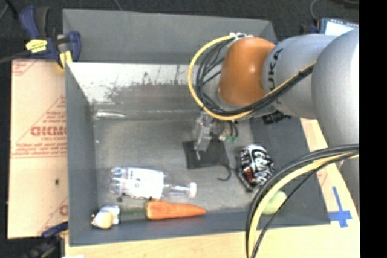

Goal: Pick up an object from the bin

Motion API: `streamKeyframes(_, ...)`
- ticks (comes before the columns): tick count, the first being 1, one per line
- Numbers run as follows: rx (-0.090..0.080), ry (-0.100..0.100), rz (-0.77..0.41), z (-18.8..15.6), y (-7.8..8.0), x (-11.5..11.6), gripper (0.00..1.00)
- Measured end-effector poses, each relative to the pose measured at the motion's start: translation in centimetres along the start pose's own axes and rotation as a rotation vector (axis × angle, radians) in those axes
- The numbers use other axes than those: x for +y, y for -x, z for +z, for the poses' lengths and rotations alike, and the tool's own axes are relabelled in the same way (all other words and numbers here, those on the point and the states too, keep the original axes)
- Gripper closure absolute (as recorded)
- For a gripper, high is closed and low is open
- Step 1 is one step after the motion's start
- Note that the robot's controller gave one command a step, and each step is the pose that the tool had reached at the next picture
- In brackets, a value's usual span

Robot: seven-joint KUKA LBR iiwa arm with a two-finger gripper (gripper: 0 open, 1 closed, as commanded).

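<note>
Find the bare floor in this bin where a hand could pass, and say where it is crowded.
The widest bare floor lies left of the gripper, between the back wall and the clear bottle. A smaller gap sits between the carrot and the crumpled packet. Crowded: the front-left edge, where bottle and carrot lie close, and under the arm.
</note>
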State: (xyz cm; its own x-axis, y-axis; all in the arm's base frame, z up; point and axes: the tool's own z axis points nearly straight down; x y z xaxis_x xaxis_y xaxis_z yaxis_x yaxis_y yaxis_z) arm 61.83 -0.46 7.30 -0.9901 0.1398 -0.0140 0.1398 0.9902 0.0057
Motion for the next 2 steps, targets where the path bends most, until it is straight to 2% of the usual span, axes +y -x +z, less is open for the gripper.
streamKeyframes(1,0.0,0.001,0.01,-2.8,0.7,-0.2,1.0)
streamKeyframes(2,-0.005,0.001,0.011,-5.9,0.6,-0.5,1.0)
